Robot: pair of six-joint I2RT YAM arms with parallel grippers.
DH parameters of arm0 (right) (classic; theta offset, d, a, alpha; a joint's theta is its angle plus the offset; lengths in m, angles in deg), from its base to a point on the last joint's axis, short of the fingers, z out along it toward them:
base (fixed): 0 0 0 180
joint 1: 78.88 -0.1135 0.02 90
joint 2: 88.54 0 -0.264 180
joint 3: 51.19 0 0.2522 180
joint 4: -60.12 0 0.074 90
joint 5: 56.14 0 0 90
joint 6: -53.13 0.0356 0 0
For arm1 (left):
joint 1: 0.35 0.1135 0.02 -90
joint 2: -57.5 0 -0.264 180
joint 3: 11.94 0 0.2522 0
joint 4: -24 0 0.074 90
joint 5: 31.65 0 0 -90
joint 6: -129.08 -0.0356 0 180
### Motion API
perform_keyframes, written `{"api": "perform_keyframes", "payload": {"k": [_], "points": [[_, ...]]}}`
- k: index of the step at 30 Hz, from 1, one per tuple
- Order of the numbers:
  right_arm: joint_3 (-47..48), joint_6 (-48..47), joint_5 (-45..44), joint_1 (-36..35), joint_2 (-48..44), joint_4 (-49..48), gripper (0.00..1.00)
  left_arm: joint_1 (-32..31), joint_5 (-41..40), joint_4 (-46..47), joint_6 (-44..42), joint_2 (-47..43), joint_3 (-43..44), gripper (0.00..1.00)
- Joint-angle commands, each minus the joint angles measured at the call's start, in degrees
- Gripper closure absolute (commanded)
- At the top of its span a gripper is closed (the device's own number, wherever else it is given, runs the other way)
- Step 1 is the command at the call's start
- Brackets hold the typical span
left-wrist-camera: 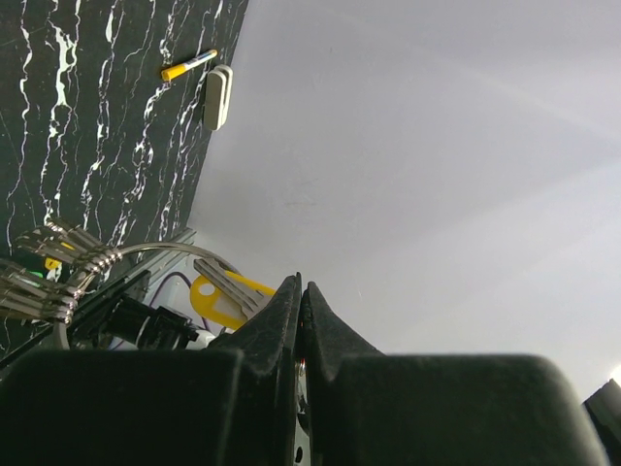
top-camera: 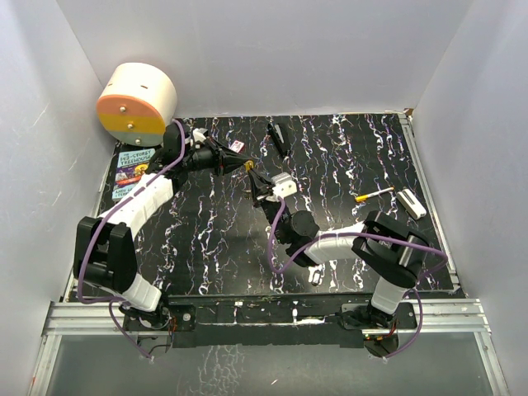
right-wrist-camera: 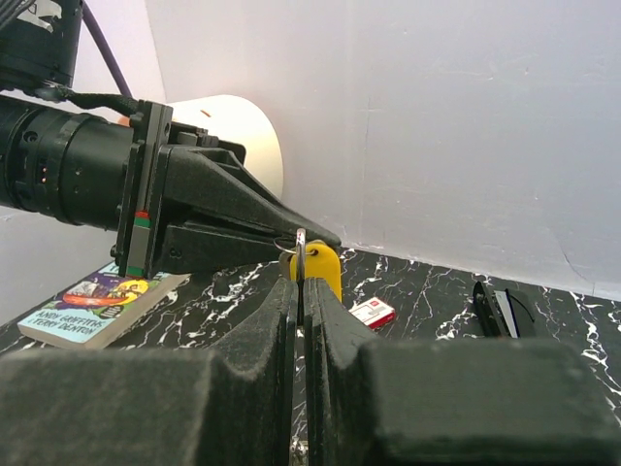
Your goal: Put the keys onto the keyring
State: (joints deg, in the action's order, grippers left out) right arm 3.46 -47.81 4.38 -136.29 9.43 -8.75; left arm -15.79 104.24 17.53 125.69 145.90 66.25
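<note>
The keyring is a thin silver wire ring (left-wrist-camera: 165,250) with a bunch of dull grey keys (left-wrist-camera: 49,282). My left gripper (left-wrist-camera: 302,287) is shut, and the ring shows at its tips (right-wrist-camera: 284,244). My right gripper (right-wrist-camera: 300,282) is shut on the metal keyring, held upright right at the yellow key's head. In the top view both grippers meet above the table's back left, the left gripper (top-camera: 239,164) against the right gripper (top-camera: 256,184), with the yellow key (top-camera: 248,166) between them. The yellow key also shows in the left wrist view (left-wrist-camera: 215,299). I cannot pick out the green and white keys.
A red-and-white box (top-camera: 237,146) and a black pen-like stick (top-camera: 277,139) lie at the back. A yellow-tipped pen (top-camera: 373,195) and a white block (top-camera: 412,203) lie at the right. A cream-and-orange drum (top-camera: 136,103) and a book (top-camera: 132,173) are at the back left.
</note>
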Motion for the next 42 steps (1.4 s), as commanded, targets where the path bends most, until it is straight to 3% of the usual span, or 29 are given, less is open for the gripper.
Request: {"api": "perform_keyframes", "payload": {"k": [1, 42], "points": [[2.57, 0.04, -0.15, -0.25, 0.2, -18.35, 0.92, 0.26, 0.26, 0.61, 1.55, -3.67, -1.14, 1.0], [3.06, 2.02, 0.19, -0.6, 0.9, -19.58, 0.92, 0.18, 0.29, 1.76, 2.6, -2.88, -0.4, 1.0]]}}
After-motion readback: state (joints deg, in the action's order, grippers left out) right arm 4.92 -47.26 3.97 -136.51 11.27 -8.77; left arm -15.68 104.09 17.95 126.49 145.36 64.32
